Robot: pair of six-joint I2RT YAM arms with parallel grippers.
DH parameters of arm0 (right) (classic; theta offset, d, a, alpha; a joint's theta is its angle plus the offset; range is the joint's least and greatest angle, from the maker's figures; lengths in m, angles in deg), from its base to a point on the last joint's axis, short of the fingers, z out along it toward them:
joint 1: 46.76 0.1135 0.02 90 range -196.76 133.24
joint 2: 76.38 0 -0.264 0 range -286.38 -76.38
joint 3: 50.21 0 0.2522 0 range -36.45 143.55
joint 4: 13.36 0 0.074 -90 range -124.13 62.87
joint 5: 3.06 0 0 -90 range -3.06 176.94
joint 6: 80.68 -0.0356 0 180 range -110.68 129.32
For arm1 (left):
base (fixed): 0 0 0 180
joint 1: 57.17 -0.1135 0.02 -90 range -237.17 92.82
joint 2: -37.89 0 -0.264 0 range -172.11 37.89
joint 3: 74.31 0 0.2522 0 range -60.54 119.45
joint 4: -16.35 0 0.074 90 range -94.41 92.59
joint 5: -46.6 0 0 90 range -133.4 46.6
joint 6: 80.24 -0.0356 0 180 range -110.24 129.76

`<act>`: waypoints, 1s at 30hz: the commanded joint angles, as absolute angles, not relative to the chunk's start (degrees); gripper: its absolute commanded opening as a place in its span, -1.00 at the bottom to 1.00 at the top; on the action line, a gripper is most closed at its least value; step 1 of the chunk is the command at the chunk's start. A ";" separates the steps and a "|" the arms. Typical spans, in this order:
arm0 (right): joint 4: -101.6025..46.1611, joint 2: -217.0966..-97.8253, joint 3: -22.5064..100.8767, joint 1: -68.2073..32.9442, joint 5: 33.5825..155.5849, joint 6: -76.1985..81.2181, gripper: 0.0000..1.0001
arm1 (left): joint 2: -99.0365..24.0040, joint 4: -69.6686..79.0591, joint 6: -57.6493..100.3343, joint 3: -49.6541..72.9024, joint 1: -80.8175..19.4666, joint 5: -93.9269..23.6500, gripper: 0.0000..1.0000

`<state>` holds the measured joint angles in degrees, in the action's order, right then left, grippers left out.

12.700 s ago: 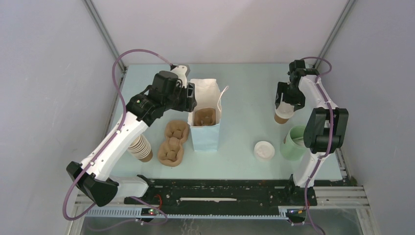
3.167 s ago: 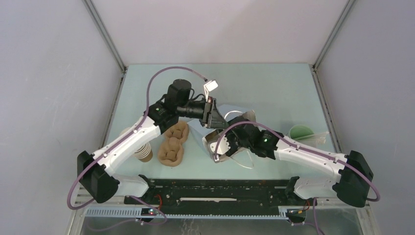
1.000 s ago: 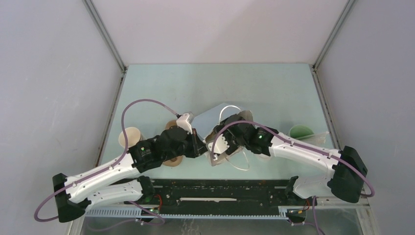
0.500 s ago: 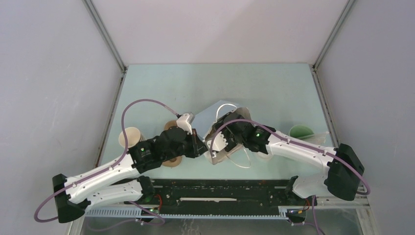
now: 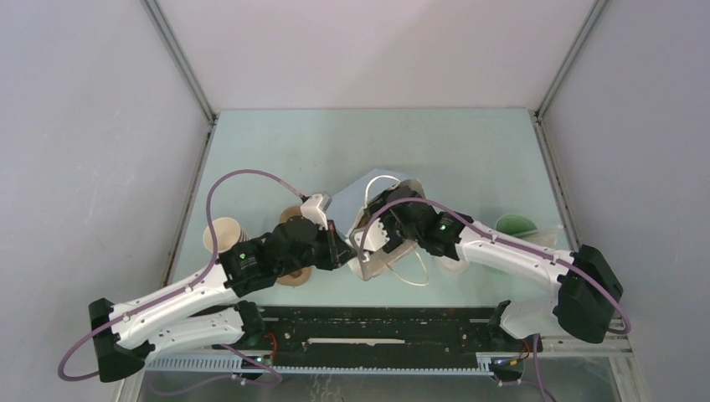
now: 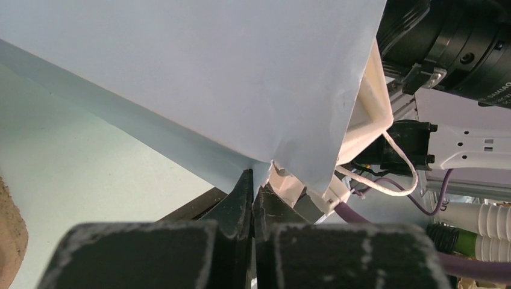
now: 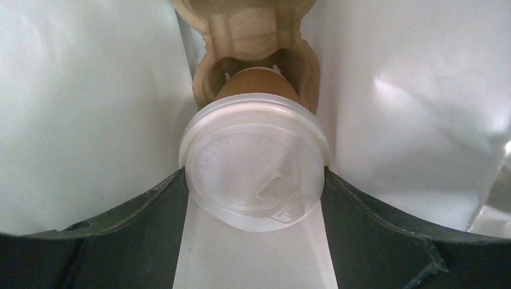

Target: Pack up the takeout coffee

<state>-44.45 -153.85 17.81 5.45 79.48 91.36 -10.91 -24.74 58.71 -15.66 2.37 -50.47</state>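
Pale green table (image 5: 276,151) fills the top view; L arm (image 5: 184,293) and R arm (image 5: 511,255) both reach in toward its middle and meet at the paper bag (image 5: 356,197); bag is pale blue outside, white inside, tipped over w/ its mouth toward the near edge; white string handle (image 5: 410,272) loops out onto the table by the mouth.

Left gripper (image 5: 342,251) sits at the L side of the bag mouth; in the L wrist view its jaws are pressed together, tips right at the bag's lower edge (image 6: 265,165), pinching the paper as far as can be told.

Right gripper (image 5: 381,241) is inside the bag mouth; wrist view shows its two dark fingers (image 7: 120,223) against opposite sides of the lid, so it grips the cup there.

Pulp carrier (image 7: 252,27) lies deep in the bag, betw. the white walls; the takeout coffee (image 7: 256,81) is in the bag too, brown body pointing into a carrier pocket, lid end toward the camera; how far it is seated can't be told; translucent white lid (image 7: 253,156) is on the cup.

Outside the bag: spare brown carriers (image 5: 293,276) partly under the L arm; stack of brown cups (image 5: 219,234) near the L edge; pale green cup (image 5: 511,224) near the R edge, well apart from the bag.
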 commanded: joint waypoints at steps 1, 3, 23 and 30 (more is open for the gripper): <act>-39.67 -155.09 18.00 4.15 78.53 91.52 -0.32 | -9.97 -24.87 57.84 -16.35 3.03 -47.17 -1.00; -39.78 -155.39 18.02 4.05 79.10 91.89 -0.32 | -10.01 -24.87 57.84 -16.27 3.03 -47.13 -0.99; -40.46 -158.84 19.12 2.66 87.49 91.86 -0.33 | -9.45 -25.38 57.84 -15.57 3.03 -47.99 -0.99; -41.02 -160.77 20.03 2.47 87.00 88.42 -0.30 | -9.54 -25.61 57.50 -14.74 3.03 -48.40 -1.00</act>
<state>-41.23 -158.77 17.85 2.71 85.97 91.28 -10.27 -25.42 58.62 -15.66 2.37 -51.10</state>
